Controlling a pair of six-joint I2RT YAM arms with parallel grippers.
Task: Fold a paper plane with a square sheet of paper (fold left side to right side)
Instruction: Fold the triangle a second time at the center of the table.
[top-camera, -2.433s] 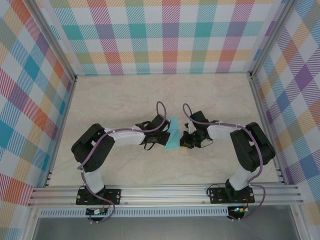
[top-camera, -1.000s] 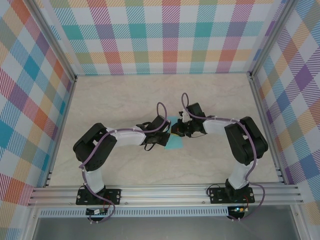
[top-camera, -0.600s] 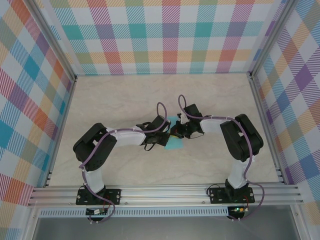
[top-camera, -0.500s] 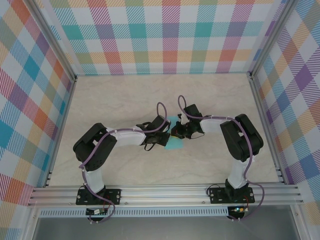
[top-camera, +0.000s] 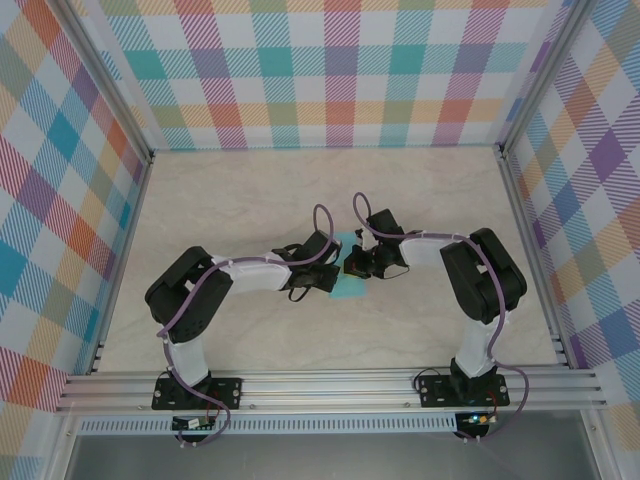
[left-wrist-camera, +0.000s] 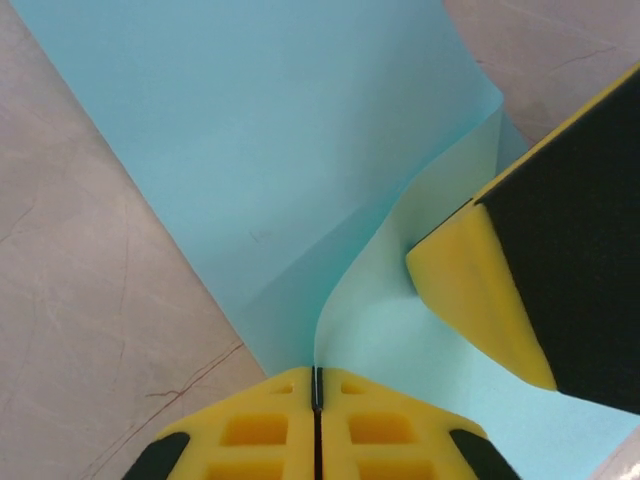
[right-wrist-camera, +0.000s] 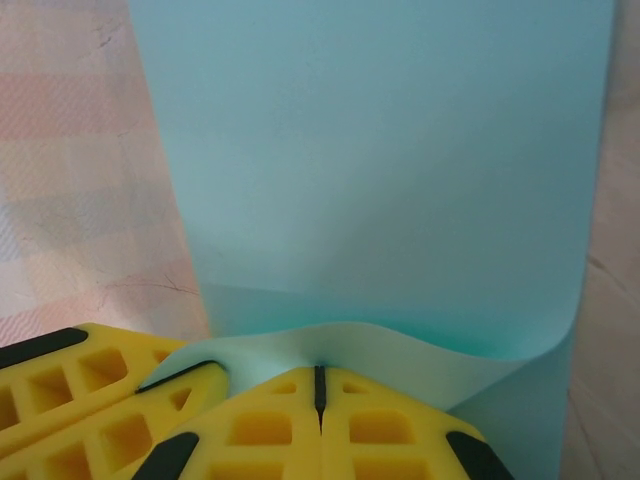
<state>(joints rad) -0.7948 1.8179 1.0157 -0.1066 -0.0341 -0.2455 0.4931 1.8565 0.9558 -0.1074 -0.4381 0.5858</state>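
Overhead, the square sheet of paper (top-camera: 346, 288) lies near the middle of the marbled table (top-camera: 250, 200). Most of it is hidden under the two wrists, and turquoise shows just at its 12 and 6 o'clock ends. The left gripper (top-camera: 336, 272) reaches it from 9 o'clock and the right gripper (top-camera: 355, 268) from 3 o'clock, their tips almost touching. From this height the jaws themselves cannot be read.

The wrist cameras fill that in. On the left wrist view, the left gripper (left-wrist-camera: 316, 395) sits at 6 o'clock with its yellow pads pressed together to a thin dark line. A raised edge of the square sheet of paper (left-wrist-camera: 270, 150) runs straight into that seam, so it pinches the paper. The flat layer spreads away toward 12 o'clock, and a paler flap curls up toward 2 o'clock. One of the right gripper's fingers (left-wrist-camera: 470, 300) comes in from 3 o'clock with its yellow tip on that flap.

On the right wrist view, the right gripper (right-wrist-camera: 319, 390) is likewise at 6 o'clock, fully closed. A curled fold of the square sheet of paper (right-wrist-camera: 380, 150) rises just in front of its seam. Whether it actually nips the fold I cannot tell. Both of the left gripper's fingers (right-wrist-camera: 110, 385) lie at 8 o'clock, touching the paper's corner.
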